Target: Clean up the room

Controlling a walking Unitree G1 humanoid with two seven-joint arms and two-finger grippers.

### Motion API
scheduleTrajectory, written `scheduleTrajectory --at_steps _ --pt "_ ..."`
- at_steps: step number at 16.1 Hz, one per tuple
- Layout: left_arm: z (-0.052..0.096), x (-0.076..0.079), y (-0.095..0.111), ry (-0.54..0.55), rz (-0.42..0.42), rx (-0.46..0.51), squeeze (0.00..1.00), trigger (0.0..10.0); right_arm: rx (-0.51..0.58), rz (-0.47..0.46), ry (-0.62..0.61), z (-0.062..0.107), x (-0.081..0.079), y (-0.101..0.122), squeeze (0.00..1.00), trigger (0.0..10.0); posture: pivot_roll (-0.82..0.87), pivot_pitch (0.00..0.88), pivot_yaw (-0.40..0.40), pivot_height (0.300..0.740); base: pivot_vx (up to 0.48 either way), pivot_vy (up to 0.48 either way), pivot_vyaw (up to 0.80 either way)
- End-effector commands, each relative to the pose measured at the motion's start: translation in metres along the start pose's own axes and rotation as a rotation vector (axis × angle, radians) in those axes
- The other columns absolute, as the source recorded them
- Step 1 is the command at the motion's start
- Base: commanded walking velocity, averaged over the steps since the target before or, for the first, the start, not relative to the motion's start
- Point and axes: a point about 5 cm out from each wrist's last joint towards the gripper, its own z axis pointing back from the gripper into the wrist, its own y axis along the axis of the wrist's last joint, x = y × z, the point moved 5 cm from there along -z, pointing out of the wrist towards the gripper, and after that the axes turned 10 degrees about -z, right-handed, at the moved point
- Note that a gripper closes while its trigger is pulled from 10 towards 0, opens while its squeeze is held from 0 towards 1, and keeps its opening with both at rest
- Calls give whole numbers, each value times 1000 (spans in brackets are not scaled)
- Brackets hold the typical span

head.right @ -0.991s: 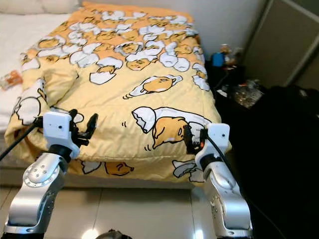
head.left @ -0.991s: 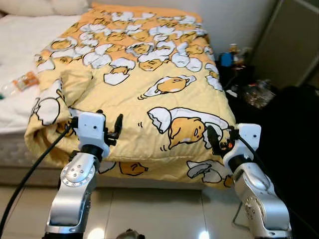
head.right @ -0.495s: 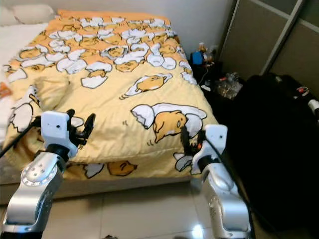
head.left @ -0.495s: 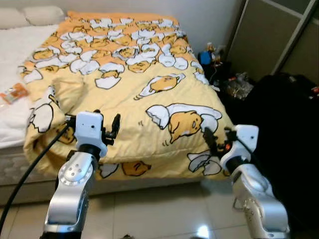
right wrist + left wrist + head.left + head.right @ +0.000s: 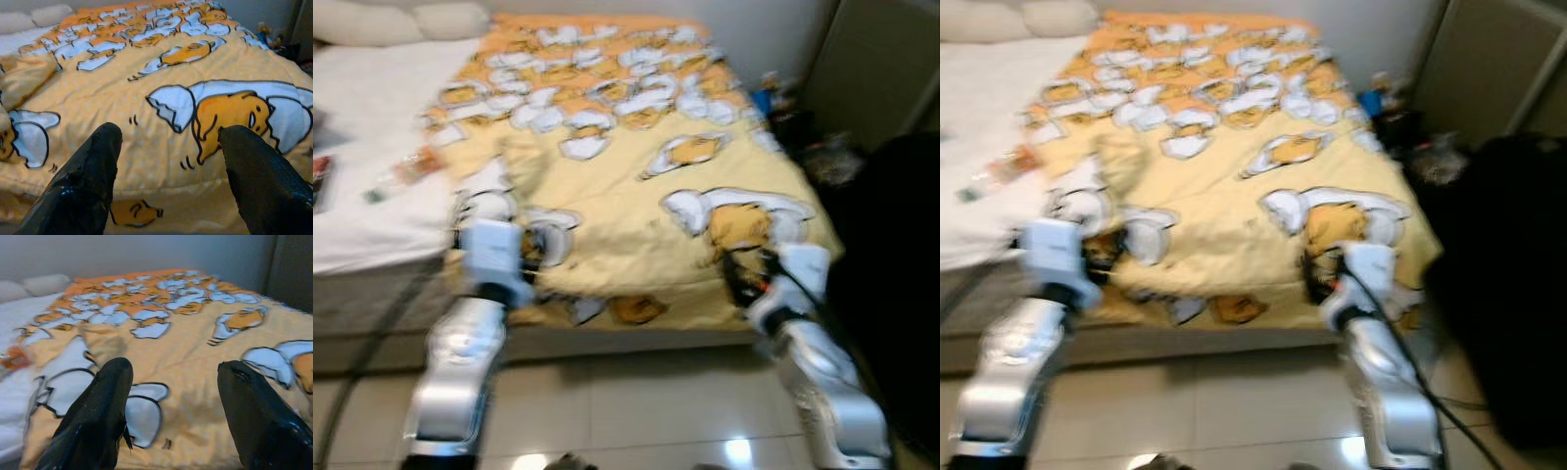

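A yellow blanket printed with cartoon eggs covers the right part of the bed. Beside it on the bare white sheet lies an orange and clear plastic packet or bottle, blurred; it also shows as an orange spot in the left wrist view. My left gripper is raised at the blanket's near edge, open and holding nothing, fingers apart. My right gripper hovers at the blanket's near right corner, also open and holding nothing. Both eye views are motion-blurred.
Pillows lie at the head of the bed. A dark flat object sits at the sheet's left edge. A big black bag stands right of the bed, with a cluttered dark stand behind. Glossy tiled floor lies below.
The whole picture has swung and blurred, so the camera has turned left: more white sheet shows. Both arms keep the same raised pose with open fingers.
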Motion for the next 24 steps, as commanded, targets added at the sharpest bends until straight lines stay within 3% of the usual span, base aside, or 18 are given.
scheduleTrajectory --at_steps 1,24 --pt "0 -8 1 18 -16 -4 98 10000 3 -11 11 -1 -5 2 0 10000 -27 37 27 740 0 371 0" --pt "9 -11 -4 44 0 -24 94 10000 -9 -19 62 0 -14 -1 0 10000 -13 22 2 740 0 374 0"
